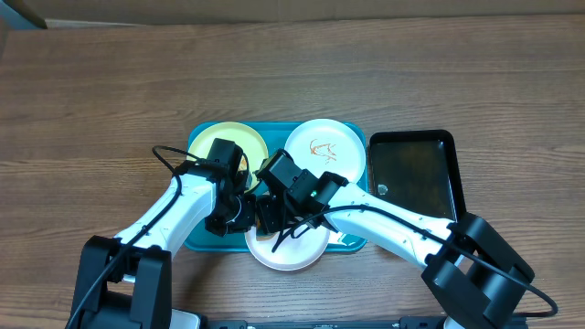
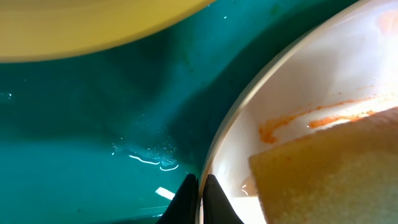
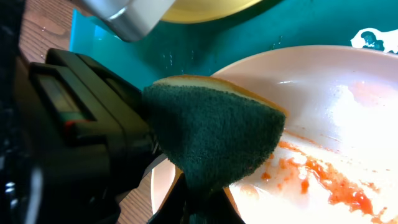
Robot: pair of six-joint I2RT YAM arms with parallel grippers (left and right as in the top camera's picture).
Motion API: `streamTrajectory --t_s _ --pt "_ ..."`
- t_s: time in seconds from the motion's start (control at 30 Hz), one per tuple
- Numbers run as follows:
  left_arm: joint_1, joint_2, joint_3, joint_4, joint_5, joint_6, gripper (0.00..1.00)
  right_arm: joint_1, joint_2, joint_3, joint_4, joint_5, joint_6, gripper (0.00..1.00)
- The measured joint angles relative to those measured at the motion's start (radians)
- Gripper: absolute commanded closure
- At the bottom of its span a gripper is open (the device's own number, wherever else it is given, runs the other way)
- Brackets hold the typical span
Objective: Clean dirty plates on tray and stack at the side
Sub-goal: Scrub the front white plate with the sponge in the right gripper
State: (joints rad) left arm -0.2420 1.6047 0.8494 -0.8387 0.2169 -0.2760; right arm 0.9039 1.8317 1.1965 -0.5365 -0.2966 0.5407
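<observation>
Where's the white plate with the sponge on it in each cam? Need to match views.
Overhead: white plate at bottom centre, overhanging the tray's near edge, partly hidden.
Left wrist: white plate fills the right side, with the sponge on it.
Right wrist: white plate at right, smeared orange, behind the sponge.
Shared landmark: yellow-green plate, at the top edge in both wrist views.

Three round plates [image 1: 324, 151] on teal tray [image 1: 275, 135]
</observation>
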Motion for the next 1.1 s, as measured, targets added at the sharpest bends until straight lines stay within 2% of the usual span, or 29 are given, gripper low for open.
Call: streamTrajectory --t_s 0.73,0.87,1.1 --pt "0.000 0.000 0.000 -0.001 0.000 -0.004 0.96 -0.001 0.099 0.001 0.037 0.035 0.099 0.96" --pt "-0.001 0.000 0.000 -0.003 0.012 -0.006 0.96 -0.024 0.097 0.016 -0.055 0.053 0.110 0.96" --pt "-0.001 0.000 0.000 -0.005 0.024 -0.006 0.96 -0.191 0.071 0.016 -0.243 0.065 0.071 0.96"
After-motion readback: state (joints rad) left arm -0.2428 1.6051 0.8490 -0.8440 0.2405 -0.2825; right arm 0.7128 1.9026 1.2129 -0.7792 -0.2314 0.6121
